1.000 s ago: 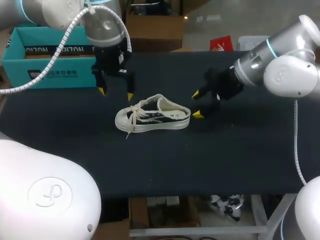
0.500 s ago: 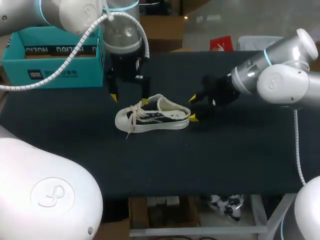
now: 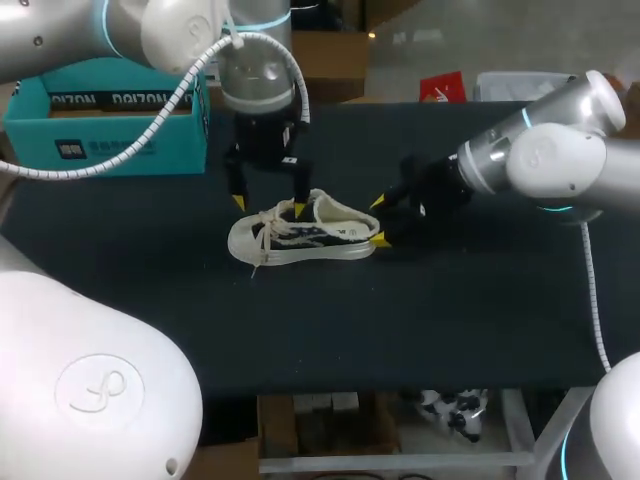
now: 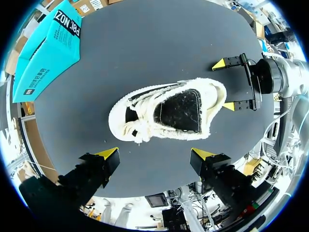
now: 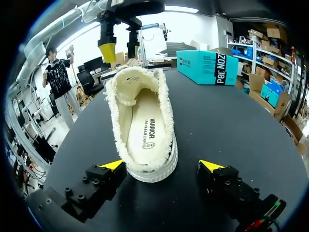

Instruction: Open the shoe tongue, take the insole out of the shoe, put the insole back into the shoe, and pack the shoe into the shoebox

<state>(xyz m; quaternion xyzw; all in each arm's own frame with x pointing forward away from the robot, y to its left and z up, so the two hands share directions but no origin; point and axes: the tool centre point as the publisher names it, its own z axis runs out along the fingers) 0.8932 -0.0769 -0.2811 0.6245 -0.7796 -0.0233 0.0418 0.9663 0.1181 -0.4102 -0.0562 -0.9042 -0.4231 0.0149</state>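
Shoe: the cream canvas low sneaker with dark side panels and white laces [image 3: 303, 236] stands on its sole near the middle of the black counter [image 3: 450, 300]. In my head view its toe points to nine o'clock and its heel to three.
Insole: the cream printed insole [image 5: 145, 130] lies flat inside the shoe, so I judge it not yet taken out.
Tongue: the black tongue [image 5: 128, 92] with a frayed cream edge reaches out from the bunched laces [image 4: 137, 130], and I see nothing pulled open.
Left claw [image 3: 269, 206]: released, fingers spread, hovering over the lace end at about twelve o'clock of the shoe and gripping nothing.
Right claw [image 5: 161, 166]: released at three o'clock, one finger on each side of the heel, neither touching it.
Shoebox: the teal cardboard shoebox [image 3: 100, 120] sits at ten o'clock of the shoe, well apart from it.
Progress: I judge that none of the four steps is done. Tongue, insole out, insole back and packing all remain.
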